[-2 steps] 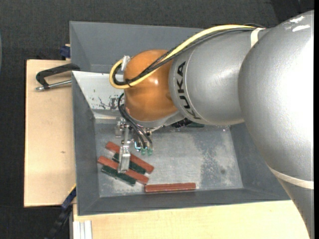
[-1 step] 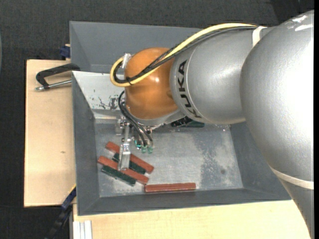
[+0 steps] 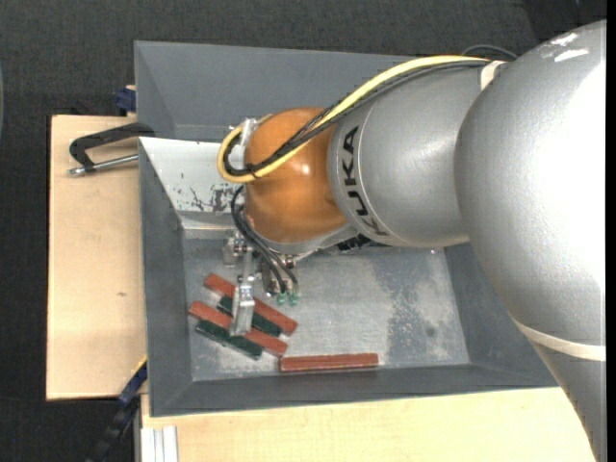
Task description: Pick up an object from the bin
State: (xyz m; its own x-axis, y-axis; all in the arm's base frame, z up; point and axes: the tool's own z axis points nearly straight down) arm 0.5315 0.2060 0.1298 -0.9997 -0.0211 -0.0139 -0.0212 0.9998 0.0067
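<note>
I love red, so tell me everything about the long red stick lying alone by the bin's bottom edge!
The red stick is a long, thin, flat bar, reddish-brown all over, with straight edges and squared ends; its material cannot be told. It lies flat on the bin floor, lengthwise along the near wall. Its left end comes close to the heap of red and dark green bars; whether they touch is unclear. The tool is over that heap, not on the stick.

Bright overhead light, glare on arm (image 3: 563, 51)
</note>
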